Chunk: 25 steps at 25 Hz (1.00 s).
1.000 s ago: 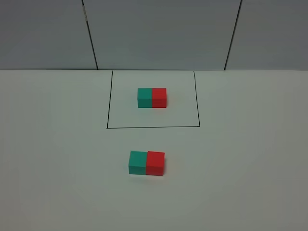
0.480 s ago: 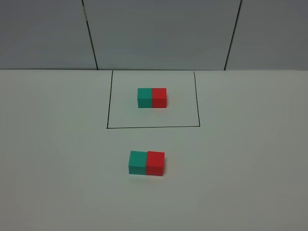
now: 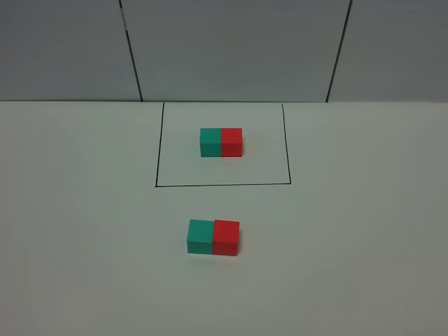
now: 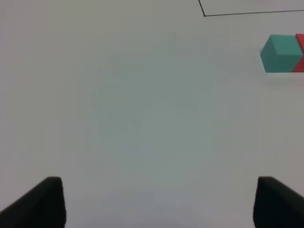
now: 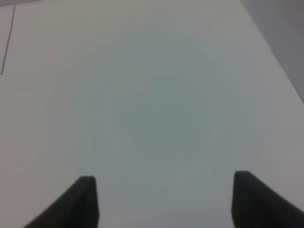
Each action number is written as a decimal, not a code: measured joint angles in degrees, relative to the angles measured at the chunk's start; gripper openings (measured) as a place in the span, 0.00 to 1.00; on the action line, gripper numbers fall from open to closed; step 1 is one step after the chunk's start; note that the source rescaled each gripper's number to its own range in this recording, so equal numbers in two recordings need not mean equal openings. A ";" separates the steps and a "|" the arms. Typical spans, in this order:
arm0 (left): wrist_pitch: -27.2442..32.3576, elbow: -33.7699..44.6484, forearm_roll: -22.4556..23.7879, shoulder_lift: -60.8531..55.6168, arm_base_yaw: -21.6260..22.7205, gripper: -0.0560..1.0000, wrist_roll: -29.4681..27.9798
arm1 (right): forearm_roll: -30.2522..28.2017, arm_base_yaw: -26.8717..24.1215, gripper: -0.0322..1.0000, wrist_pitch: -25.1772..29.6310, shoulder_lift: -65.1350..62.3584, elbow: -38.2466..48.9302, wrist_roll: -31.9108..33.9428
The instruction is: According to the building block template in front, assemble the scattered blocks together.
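Note:
The building block template (image 3: 221, 142) is a teal-green cube joined to a red cube, green on the left, inside a black drawn rectangle (image 3: 155, 161) at the back of the white table. In front of the rectangle, the scattered green block (image 3: 200, 236) and red block (image 3: 226, 238) sit side by side, touching, green on the left. The left wrist view catches the green block (image 4: 281, 53) with a sliver of red beside it. Neither arm shows in the exterior high view. My left gripper (image 4: 159, 202) stands open over bare table, well apart from the blocks. My right gripper (image 5: 164, 199) is open too, nothing between its fingers.
A grey panelled wall (image 3: 231, 49) rises behind the table's far edge. In the right wrist view the table edge (image 5: 275, 52) runs diagonally, with grey beyond it. A corner of the drawn rectangle (image 4: 204, 14) shows in the left wrist view.

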 joint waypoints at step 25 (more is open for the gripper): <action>0.00 0.00 0.00 0.00 0.00 0.81 0.00 | 0.00 0.00 0.52 0.00 0.00 0.00 0.00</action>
